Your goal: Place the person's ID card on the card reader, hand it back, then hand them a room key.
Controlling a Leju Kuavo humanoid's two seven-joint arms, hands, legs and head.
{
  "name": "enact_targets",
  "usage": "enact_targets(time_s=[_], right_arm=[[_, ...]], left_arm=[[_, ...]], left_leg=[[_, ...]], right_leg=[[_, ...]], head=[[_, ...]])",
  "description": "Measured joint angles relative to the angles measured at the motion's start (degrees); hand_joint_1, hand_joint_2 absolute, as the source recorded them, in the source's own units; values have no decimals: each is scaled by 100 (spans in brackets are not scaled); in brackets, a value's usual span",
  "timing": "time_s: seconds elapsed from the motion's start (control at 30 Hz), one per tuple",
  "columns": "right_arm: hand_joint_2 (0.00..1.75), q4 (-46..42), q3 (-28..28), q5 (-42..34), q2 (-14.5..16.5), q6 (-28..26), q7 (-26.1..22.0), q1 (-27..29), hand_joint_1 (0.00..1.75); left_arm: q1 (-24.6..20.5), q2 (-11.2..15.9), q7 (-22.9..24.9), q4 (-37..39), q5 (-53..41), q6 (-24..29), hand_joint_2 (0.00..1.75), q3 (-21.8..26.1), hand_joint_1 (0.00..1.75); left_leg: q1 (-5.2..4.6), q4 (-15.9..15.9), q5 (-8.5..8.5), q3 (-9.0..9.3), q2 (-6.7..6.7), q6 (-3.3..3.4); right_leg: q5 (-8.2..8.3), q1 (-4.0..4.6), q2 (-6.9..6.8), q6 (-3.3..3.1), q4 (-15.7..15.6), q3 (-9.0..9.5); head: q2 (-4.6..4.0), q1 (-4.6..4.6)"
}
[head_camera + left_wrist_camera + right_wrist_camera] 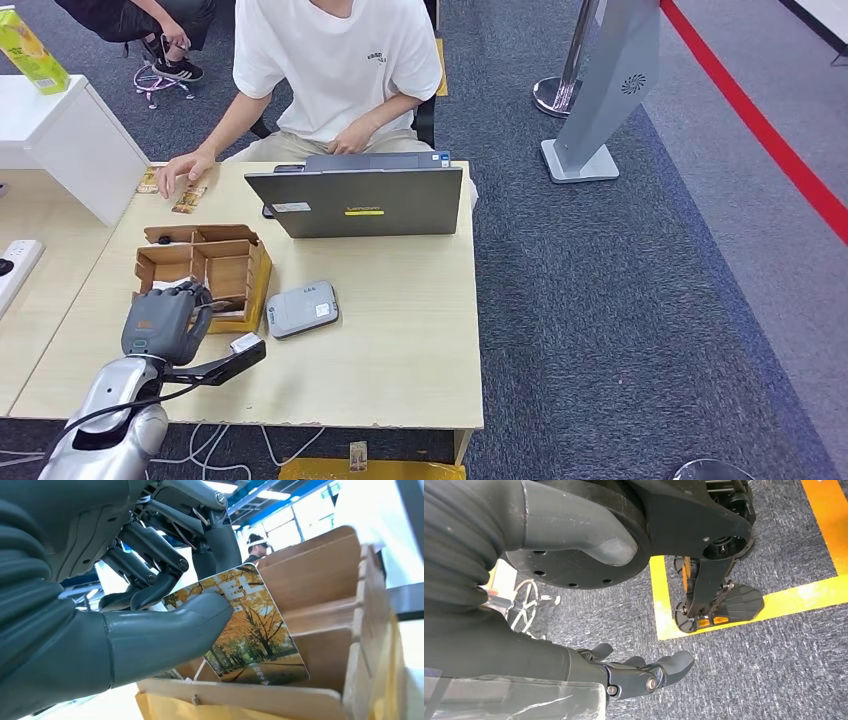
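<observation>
Cardboard box with dividers sits on the pale wooden tabletop, toward the robot's left, and the left hand is at its near edge, reaching into a compartment. From the left wrist camera, that hand pinches a room key card printed with yellow autumn trees: the thick grey thumb presses on the card's picture side while the darker fingers curl behind it. The card stands tilted, its lower part still down inside the box between the cardboard walls.

Just beside the box, on the side toward the middle of the tabletop, lies a flat grey card reader. Beyond it stands an open grey laptop, its lid back toward the robot. A person in a white T-shirt sits across the tabletop behind the laptop, one hand resting near two small cards at the far left corner; whether one of these is the ID card is too small to tell.

The right hand hangs low over dark carpet with yellow floor tape; its fingers are loosely spread and hold nothing.
</observation>
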Motion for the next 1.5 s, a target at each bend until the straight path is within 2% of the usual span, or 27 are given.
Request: enact_targets(time_s=[1.33,1.4,1.47,1.5], right_arm=[[175,0,-2,-13,0,0,-3,1,0],[175,0,-30,-92,0,-4,-36,6,0],[175,0,-92,-192,0,-14,-82,13,0],[175,0,-119,-216,0,-21,-98,15,0]], left_arm=[[41,1,-66,-189,56,29,175,-1,175],[78,23,-505,-620,461,277,175,-2,175],[4,94,-1127,-1659,964,623,175,-7,175],[-98,146,-1230,-2285,1081,678,175,-13,175]], left_leg=[[1,1,2,2,1,-1],[14,15,5,-13,3,-3],[35,34,7,-50,-3,-4],[41,38,6,-62,-6,-4]], right_leg=[[1,0,1,0,1,-2],[5,9,4,-2,3,-19],[13,29,-1,-3,5,-39],[16,35,-5,-4,5,-42]], head=[[0,0],[0,-18],[0,-21],[0,-9]])
